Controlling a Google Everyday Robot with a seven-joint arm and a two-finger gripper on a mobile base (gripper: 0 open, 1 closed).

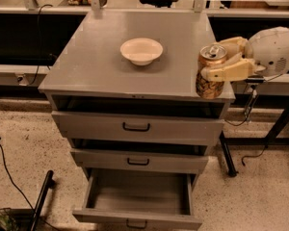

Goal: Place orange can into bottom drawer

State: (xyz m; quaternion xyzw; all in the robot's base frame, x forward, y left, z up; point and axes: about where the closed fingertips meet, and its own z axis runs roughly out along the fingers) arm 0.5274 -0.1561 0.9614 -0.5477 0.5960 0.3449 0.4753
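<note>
At the right front corner of the bench (96, 64): gripper (213, 59), reaching in from the right on a white arm (274, 49). Fingers (229, 70) clenched on the orange can (209, 86), one cream finger lying across the front of the body, the other behind it near the top. Can upright, silver top and pull tab showing, lower body overlapping the bench's corner edge. Not resting on the surface but held above it.

Toward the middle of the bench top, well apart from the can: cream bowl (141, 50), upright.

Below the top, three grey drawers in a stack. Top drawer (101, 124) and middle drawer (101, 159) each with a dark gap above the front and a small dark handle at centre. Bottom drawer (101, 216) pulled far out toward the camera, grey tray floor in plain sight, handle cut by the lower edge of view. Can high above it and off to the right, not in the tray.

Around the stack: speckled floor (260, 196).
</note>
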